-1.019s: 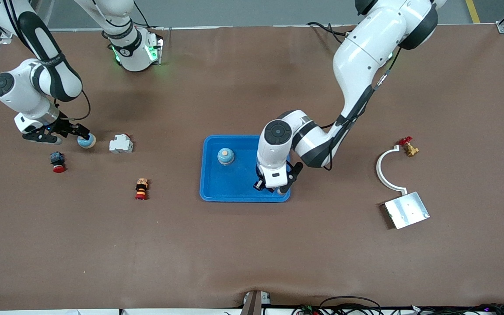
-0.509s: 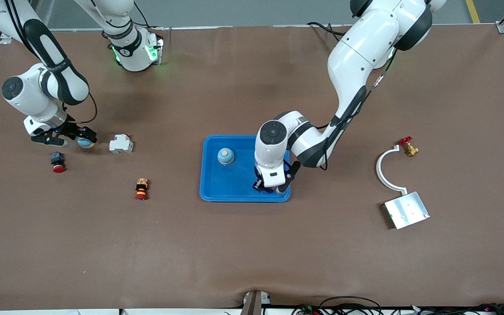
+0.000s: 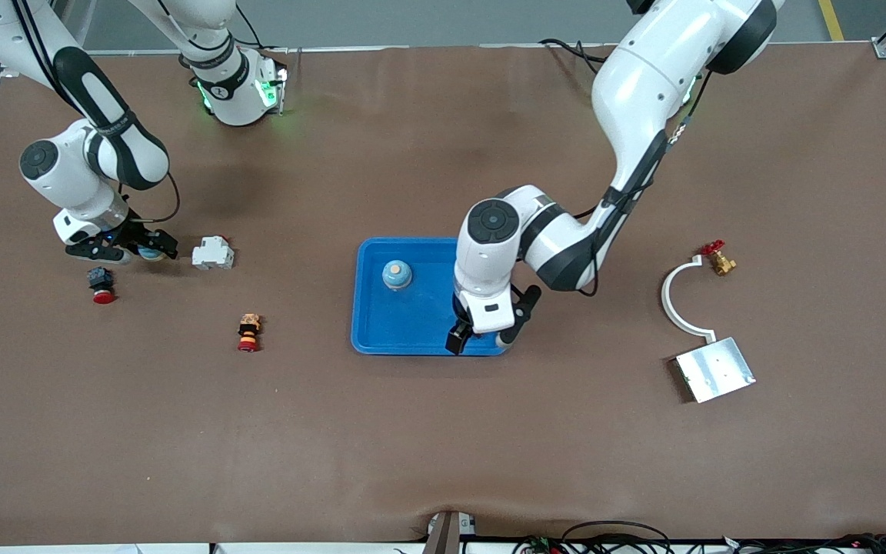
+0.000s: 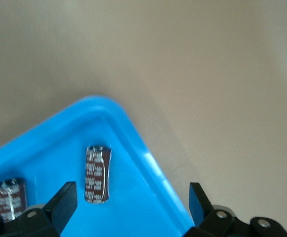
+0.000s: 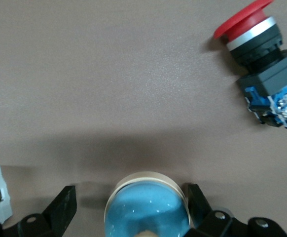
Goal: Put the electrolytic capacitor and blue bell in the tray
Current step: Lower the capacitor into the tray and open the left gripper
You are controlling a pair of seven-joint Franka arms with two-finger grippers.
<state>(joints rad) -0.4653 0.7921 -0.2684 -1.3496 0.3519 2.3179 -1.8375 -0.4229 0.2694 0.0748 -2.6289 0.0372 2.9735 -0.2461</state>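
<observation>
The blue tray [image 3: 381, 323] lies mid-table with one blue bell [image 3: 397, 275] in it. My left gripper [image 3: 481, 338] hangs open over the tray's corner nearest the front camera, toward the left arm's end. In the left wrist view, an electrolytic capacitor [image 4: 98, 174] lies on the tray floor [image 4: 133, 133] free of the left gripper [image 4: 131, 192], and another capacitor [image 4: 9, 197] lies beside it. Toward the right arm's end, my right gripper [image 3: 131, 250] is low and open around a second blue bell [image 3: 152, 252] on the table. That bell [image 5: 147, 207] sits between the right gripper's fingers [image 5: 190, 195].
A white block [image 3: 213, 252] lies beside the right gripper, with a red push button [image 3: 101, 283] nearer the front camera and a stacked orange-red button [image 3: 248, 332]. Toward the left arm's end are a white curved bracket [image 3: 677, 300], a brass valve [image 3: 718, 258] and a silver plate [image 3: 714, 369].
My left gripper has opened and lifted a little, leaving the capacitor lying in the tray. The right gripper has moved over the second bell, which now sits between its fingers.
</observation>
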